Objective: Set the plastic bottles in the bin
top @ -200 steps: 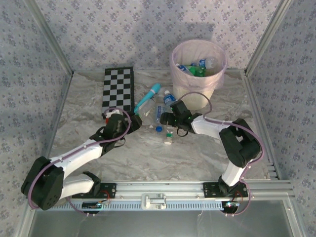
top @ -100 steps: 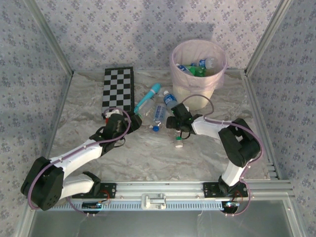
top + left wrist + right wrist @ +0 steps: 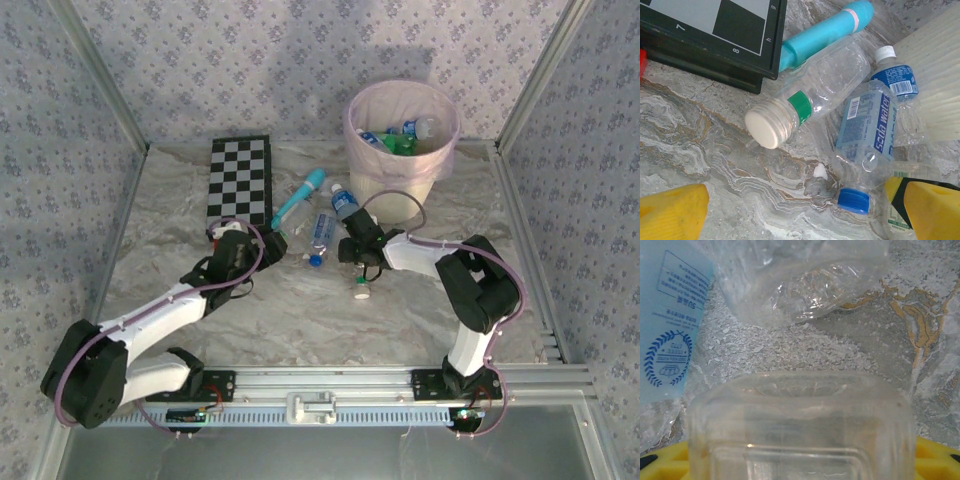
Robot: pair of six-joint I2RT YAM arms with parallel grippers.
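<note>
Between the right jaws, closing on it, is one clear bottle point(image 3: 800, 415). Ahead of the left jaws, spread wide and empty, three bottles point(image 3: 812, 97) lie on the surface point(image 3: 700, 145). Beyond the right jaws, the bin point(image 3: 385, 195) holds several more.

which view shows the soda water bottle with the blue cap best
Left wrist: the soda water bottle lies close, label readable. Top external shows it small beside the teal wand. Right wrist's blue label may be its.

Top camera looks down on the table point(image 3: 300, 320); both wrist cameras sit close over its bottles point(image 3: 865, 125).
</note>
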